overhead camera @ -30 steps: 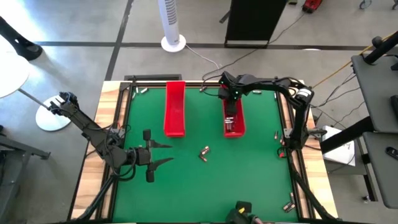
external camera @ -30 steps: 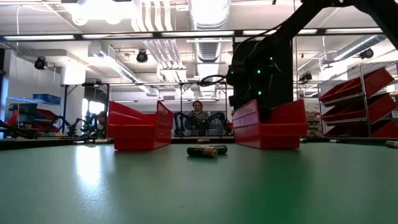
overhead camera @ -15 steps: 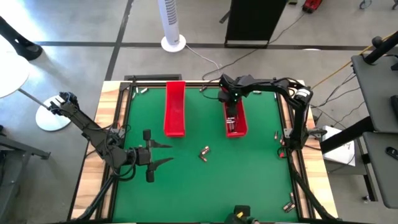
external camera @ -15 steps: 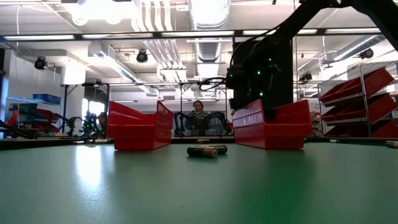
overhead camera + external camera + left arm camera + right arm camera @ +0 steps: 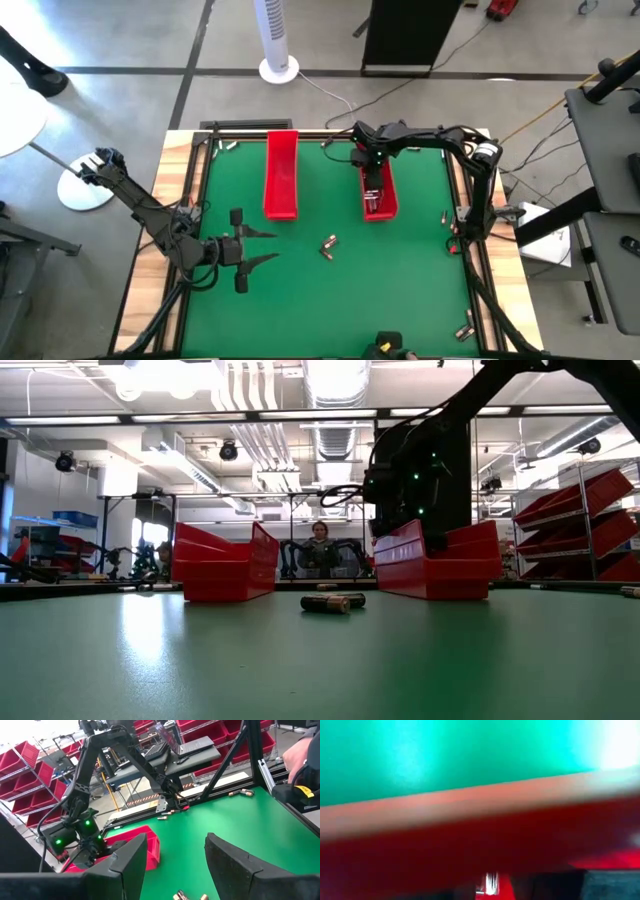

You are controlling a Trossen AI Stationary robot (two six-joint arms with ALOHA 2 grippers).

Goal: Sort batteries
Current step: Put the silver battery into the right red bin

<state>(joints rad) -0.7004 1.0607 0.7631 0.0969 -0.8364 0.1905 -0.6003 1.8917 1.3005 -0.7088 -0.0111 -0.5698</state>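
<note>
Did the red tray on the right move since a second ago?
Yes. The right red tray has slid a little toward the table's right edge, with the right end effector inside it. The left red tray stayed put.

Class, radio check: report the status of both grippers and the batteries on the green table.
Right gripper down in the right red tray. Left gripper open, waiting. Batteries loose mid-table; nothing blocking them.

Green mat (image 5: 330,300); two red trays (image 5: 281,175) (image 5: 383,205); silvery batteries (image 5: 329,245); dark arms.
</note>
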